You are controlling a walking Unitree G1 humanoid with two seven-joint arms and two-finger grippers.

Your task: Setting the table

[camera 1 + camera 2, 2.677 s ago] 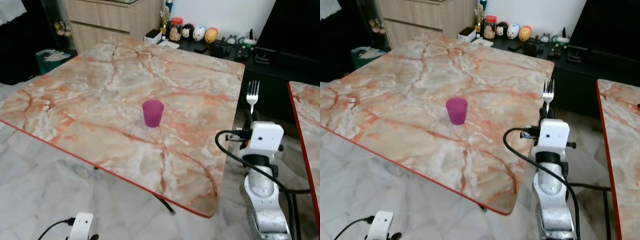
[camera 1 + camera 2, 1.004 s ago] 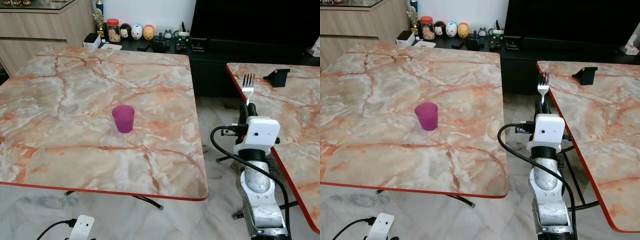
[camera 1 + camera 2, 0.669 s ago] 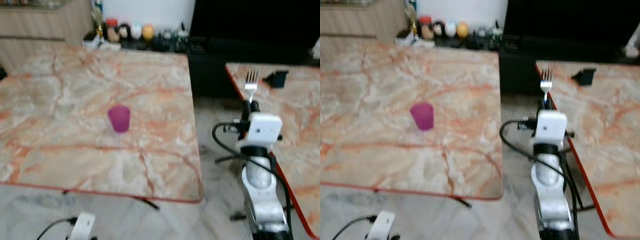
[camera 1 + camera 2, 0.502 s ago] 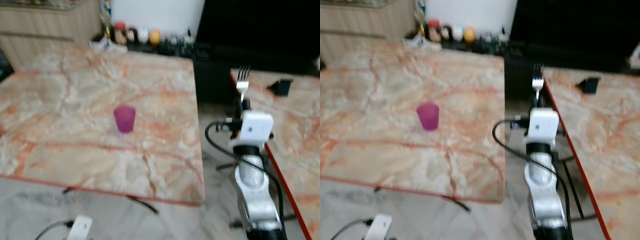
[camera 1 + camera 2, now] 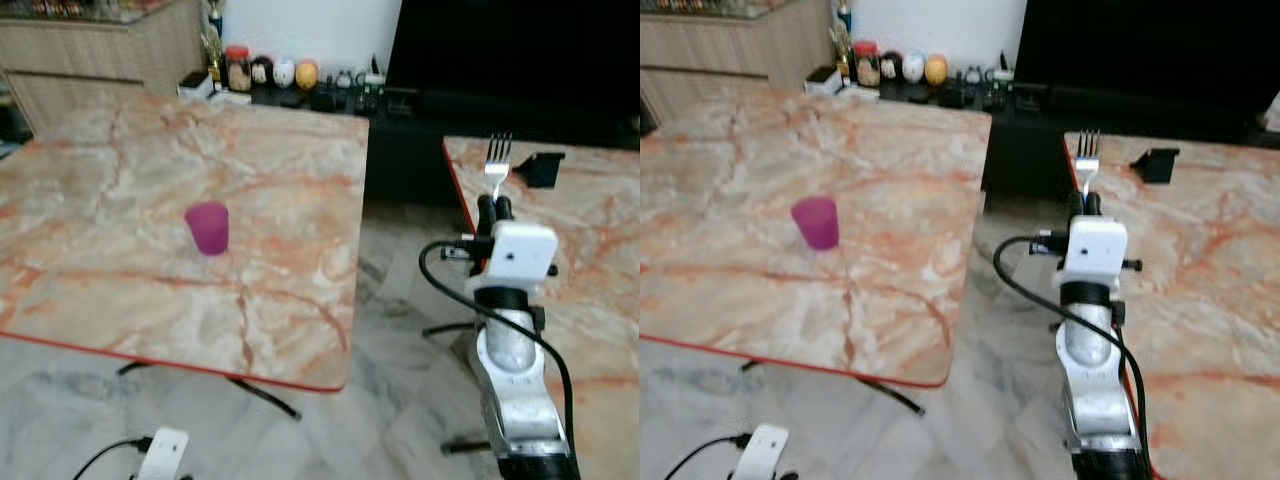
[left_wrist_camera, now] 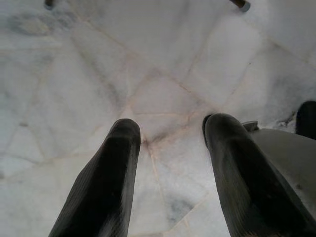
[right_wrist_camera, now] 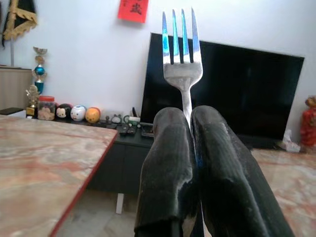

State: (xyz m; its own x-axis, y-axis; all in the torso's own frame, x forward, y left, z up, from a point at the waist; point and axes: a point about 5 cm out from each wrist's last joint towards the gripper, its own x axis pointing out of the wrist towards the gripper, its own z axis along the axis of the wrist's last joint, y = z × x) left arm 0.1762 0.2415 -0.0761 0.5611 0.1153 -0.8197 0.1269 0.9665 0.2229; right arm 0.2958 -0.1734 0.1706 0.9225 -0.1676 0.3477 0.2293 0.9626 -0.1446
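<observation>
A silver fork (image 5: 497, 165) stands tines up in my right gripper (image 5: 490, 208), which is shut on its handle and raised over the right marble table, near its left edge. The right wrist view has the fork (image 7: 181, 54) pinched between both fingers (image 7: 168, 168). A purple cup (image 5: 207, 227) stands upright on the left marble table (image 5: 120, 290), well left of the fork. My left gripper (image 6: 170, 143) hangs low over the pale floor, open and holding nothing.
A second marble table (image 5: 600, 230) lies to the right with a small black object (image 5: 542, 166) on it. Behind stand a dark TV cabinet (image 5: 400, 150) with jars and figurines (image 5: 270, 72) and a wooden sideboard (image 5: 90, 70). Marble floor lies between the tables.
The whole view has shifted, so the left table and cup sit further left and the right table nearer. The fork stays upright in my shut right gripper.
</observation>
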